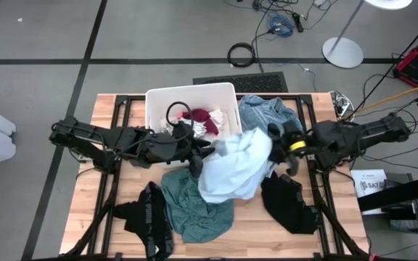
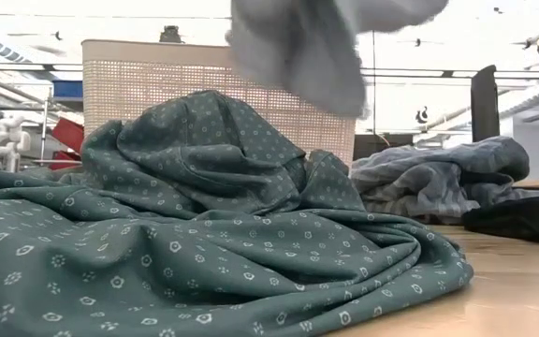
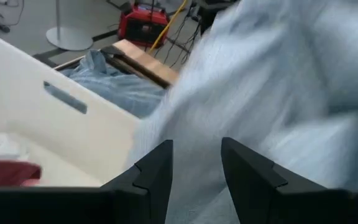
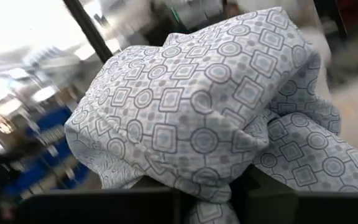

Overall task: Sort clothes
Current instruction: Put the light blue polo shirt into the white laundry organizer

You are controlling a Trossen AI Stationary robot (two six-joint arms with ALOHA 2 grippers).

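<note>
Teal-green garment (image 1: 194, 204): crumpled on the wooden table (image 1: 122, 105), lower centre of the high view; fills the low view's foreground.
Black garment with white lettering (image 1: 149, 220): lower left of the table, just beside the teal one.
Plain black garment (image 1: 287, 201): lower right of the table.
White-grey patterned garment (image 1: 234, 165): lifted at frame centre, draping over the teal piece; hangs at the top of the low view.
Right gripper (image 1: 280, 151): clenched on the patterned cloth, which bunches over its fingers in the right wrist view.
Left gripper (image 3: 196, 163): fingers parted, cloth right before them; grasp cannot be told.
Light blue garment (image 1: 263, 112): upper right, beside the bin.
White bin (image 1: 191, 94): upper centre; a dark red garment (image 1: 203, 116) lies inside.
</note>
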